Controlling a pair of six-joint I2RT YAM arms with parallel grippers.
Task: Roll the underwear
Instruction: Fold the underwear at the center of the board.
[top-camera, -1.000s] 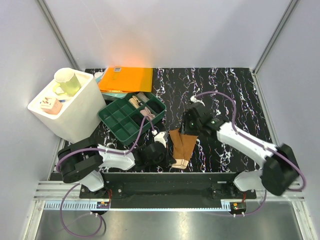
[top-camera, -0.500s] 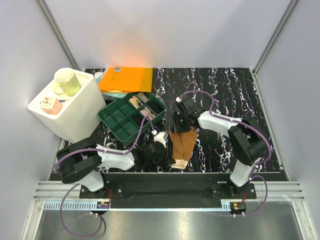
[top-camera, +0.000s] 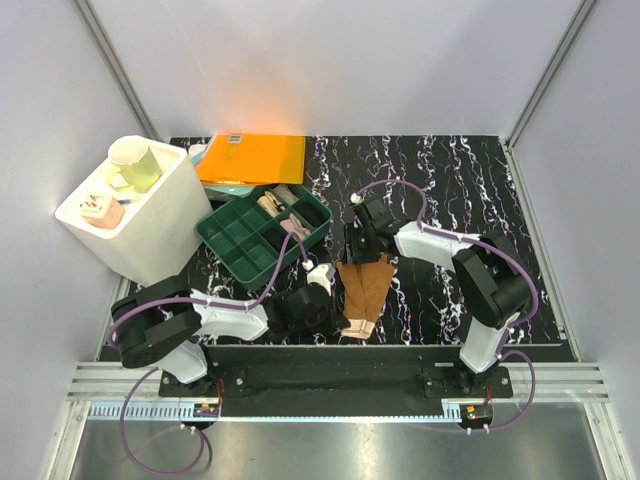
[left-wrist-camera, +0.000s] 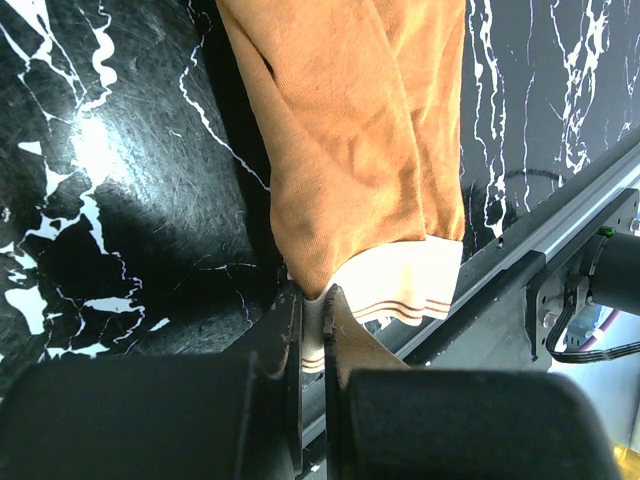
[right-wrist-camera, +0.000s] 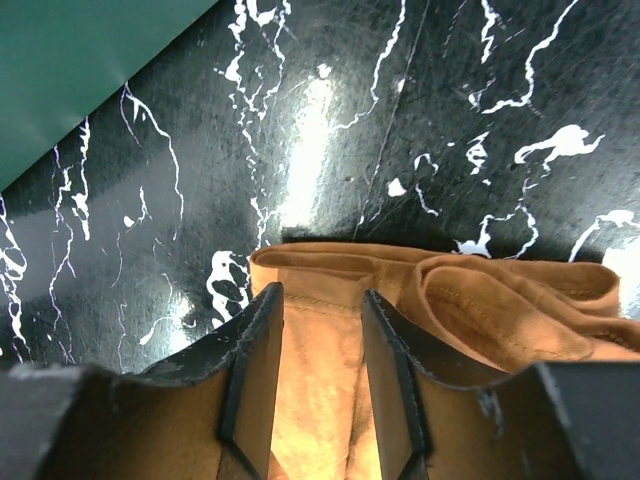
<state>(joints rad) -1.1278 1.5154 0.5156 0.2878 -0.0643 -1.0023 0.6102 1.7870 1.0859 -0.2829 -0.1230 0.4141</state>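
Left end effector (left-wrist-camera: 312, 305) pinches brown underwear (left-wrist-camera: 360, 150); right end effector (right-wrist-camera: 322, 305) spread astride it.

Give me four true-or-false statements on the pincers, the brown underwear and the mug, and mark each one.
1. The mug stands on the white box. True.
2. The left pincer is shut on the brown underwear at its pale waistband. True.
3. The right pincer grips the mug. False: its jaws stand apart over the underwear's far end.
4. The brown underwear lies in the green tray. False: it lies on the table, beside the tray.
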